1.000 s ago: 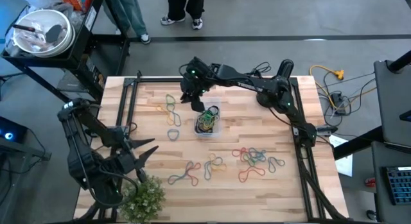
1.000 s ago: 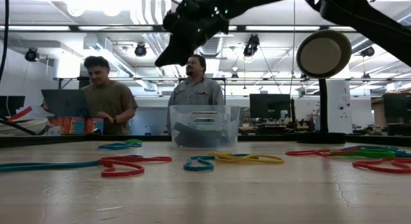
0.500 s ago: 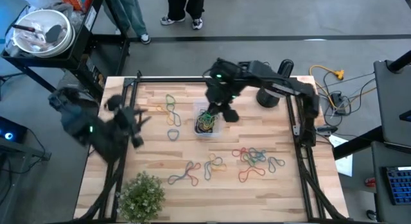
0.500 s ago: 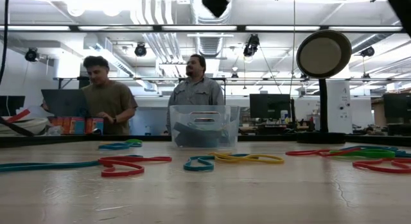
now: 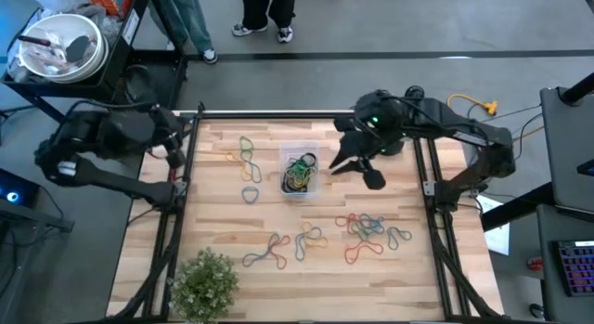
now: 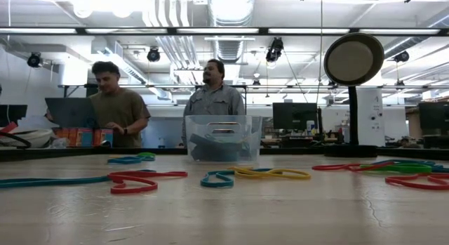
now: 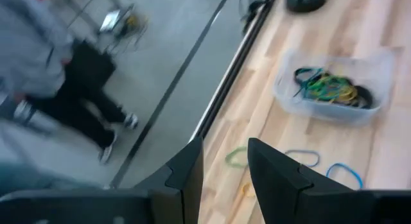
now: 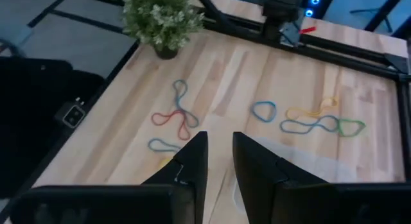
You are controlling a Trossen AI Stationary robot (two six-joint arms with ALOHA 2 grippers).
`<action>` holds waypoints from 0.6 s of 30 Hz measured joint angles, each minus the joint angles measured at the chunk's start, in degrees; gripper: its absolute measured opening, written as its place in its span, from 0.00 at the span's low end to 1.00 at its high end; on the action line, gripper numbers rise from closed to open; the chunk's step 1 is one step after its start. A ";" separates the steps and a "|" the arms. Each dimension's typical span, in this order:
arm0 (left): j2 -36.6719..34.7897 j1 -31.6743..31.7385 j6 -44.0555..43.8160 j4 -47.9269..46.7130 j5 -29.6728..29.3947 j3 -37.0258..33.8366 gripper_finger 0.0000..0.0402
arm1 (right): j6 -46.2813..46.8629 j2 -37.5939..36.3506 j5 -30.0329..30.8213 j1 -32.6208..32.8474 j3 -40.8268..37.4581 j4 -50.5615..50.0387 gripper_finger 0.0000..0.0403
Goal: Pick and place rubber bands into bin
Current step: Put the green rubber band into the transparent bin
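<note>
- High view: the bin sits near the middle of the worktop, toward its far edge, with a tangle of rubber bands inside. More bands lie loose on the wood: a group just left of the bin, a cluster toward the right, and a few nearer the front. The right claw hangs just right of the bin, its fingers only slightly apart and holding nothing. The left claw is at the worktop's far-left edge, over the frame rail. A small potted plant stands at the front-left corner. A white bowl rests on a side stand off the worktop.
- Low view: the clear bin stands on the worktop's far side, with loose bands in front of it in red, blue and yellow. Two people stand in the room beyond. Neither arm shows here.
- Left wrist view: the left claw shows a narrow gap between its fingers, nothing in it. Beyond lies the bin with its bands.
- Right wrist view: the right claw has a narrow gap between its fingers, empty. Loose bands and the plant lie beyond.
</note>
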 joint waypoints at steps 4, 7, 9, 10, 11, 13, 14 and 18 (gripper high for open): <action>1.44 7.32 11.09 3.61 7.36 0.02 0.27 | 0.25 -2.90 0.08 2.14 -2.60 0.31 0.17; 4.99 11.32 18.03 3.56 9.59 0.02 0.27 | 0.91 -4.22 0.06 4.00 -3.33 0.10 0.17; 8.11 13.18 21.57 3.60 9.83 0.13 0.27 | 1.18 -4.52 0.06 5.46 -3.37 0.01 0.17; 9.70 14.26 22.26 3.64 9.83 0.44 0.27 | 1.33 -4.76 0.06 6.32 -3.37 -0.09 0.17; 11.27 15.68 23.17 3.81 9.92 0.82 0.27 | 1.53 -4.94 0.06 7.24 -3.37 -0.23 0.17; 14.09 19.68 25.56 4.10 10.83 1.27 0.27 | 1.85 -5.34 0.04 9.39 -3.37 -0.34 0.17; 15.68 21.93 26.49 4.17 12.41 1.27 0.27 | 2.25 -5.55 0.04 10.61 -3.44 -0.45 0.17; 19.06 32.55 30.21 3.68 21.89 1.82 0.27 | 3.85 -5.89 0.06 16.26 -3.70 -0.81 0.17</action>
